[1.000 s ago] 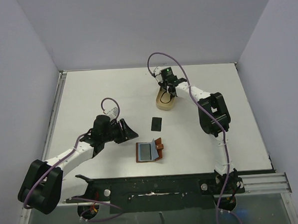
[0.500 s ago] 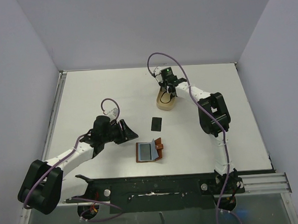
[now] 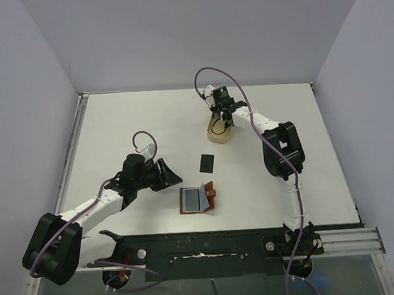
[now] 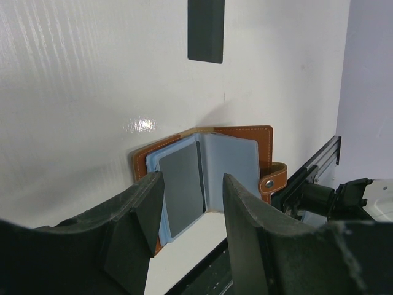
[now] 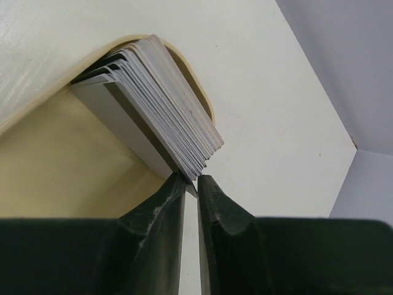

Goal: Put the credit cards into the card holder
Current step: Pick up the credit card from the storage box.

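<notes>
The card holder (image 3: 211, 194) lies open on the table, reddish-brown with pale blue sleeves. A grey card (image 3: 192, 200) sits in its left side. In the left wrist view the card holder (image 4: 265, 138) and that card (image 4: 183, 184) show just beyond my fingers. My left gripper (image 3: 171, 175) (image 4: 191, 184) is open and empty, just left of the holder. A stack of credit cards (image 5: 159, 104) stands on edge in the tan tray (image 5: 61, 160). My right gripper (image 3: 222, 116) (image 5: 191, 179) is closed at the stack's lower corner, with a thin card edge between the jaws.
A dark card (image 3: 208, 163) (image 4: 206, 31) lies flat on the table between the tan oval tray (image 3: 218, 140) and the card holder. A black rail (image 3: 202, 243) runs along the table's near edge, close below the holder.
My right gripper has shifted slightly at the tray. My left arm has barely moved. The card holder and the dark card lie as before.
</notes>
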